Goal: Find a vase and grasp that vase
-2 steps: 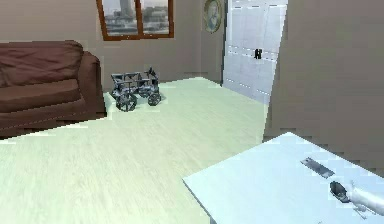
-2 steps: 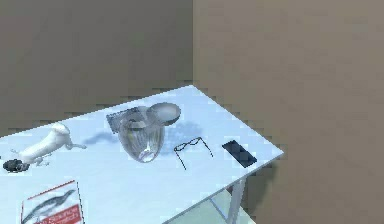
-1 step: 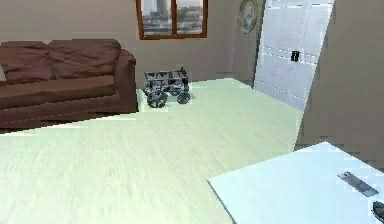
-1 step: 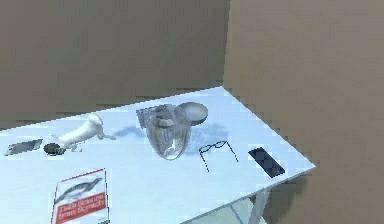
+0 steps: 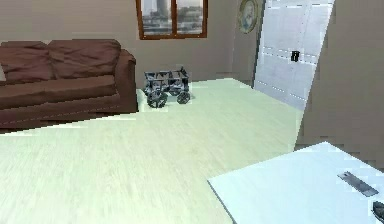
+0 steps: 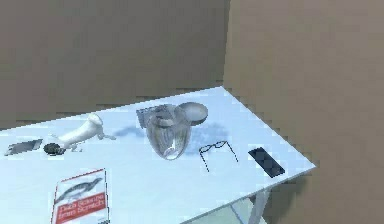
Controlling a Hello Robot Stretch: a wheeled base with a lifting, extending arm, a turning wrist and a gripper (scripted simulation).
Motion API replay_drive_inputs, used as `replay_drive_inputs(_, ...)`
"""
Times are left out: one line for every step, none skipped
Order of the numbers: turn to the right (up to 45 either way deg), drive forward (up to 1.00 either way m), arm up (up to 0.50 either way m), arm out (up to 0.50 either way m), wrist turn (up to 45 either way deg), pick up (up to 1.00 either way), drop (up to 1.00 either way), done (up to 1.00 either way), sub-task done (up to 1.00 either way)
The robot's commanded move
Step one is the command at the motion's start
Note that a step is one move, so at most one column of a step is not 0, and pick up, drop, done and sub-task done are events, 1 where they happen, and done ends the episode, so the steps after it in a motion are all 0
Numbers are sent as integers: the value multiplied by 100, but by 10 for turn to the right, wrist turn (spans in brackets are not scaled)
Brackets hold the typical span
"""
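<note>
**Mid-frame in the arm side view: glass vase on a pale table**

The vase (image 6: 170,136) is clear glass, wide-bodied, and sits mid-table (image 6: 150,190). Just behind it:
- a grey bowl-shaped thing (image 6: 195,109) to the upper right
- a flat grey slab (image 6: 148,115), partly hidden by the vase

Right of the vase lie eyeglasses (image 6: 216,152), then a dark phone-like slab (image 6: 266,162) near the table's right edge. To its left:
- a white spouted object (image 6: 85,130)
- a small dark round thing (image 6: 50,148)
- a dark flat strip (image 6: 22,147) at the frame's left edge

A red-and-white book (image 6: 80,196) lies flat at lower left. The walls behind are brown, with the corner right of centre.

Forward view:
- **Lower right:** a pale tabletop corner (image 5: 290,190) with a dark remote-like strip (image 5: 358,183) on it.
- **Floor:** the floor (image 5: 120,160) is pale green.
- **Upper left:** a brown sofa (image 5: 60,72), with a small wheeled cart (image 5: 167,88) just beside its right arm.
- **Top:** a window (image 5: 172,18) at top centre, a white door (image 5: 290,50) at upper right, and a round wall piece (image 5: 248,14) between them.
</note>
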Motion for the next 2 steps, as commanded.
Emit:
replay_drive_inputs(0,0,38,0,0,0,0,0,0)
replay_drive_inputs(0,0,0,30,0,0,0,0,0)
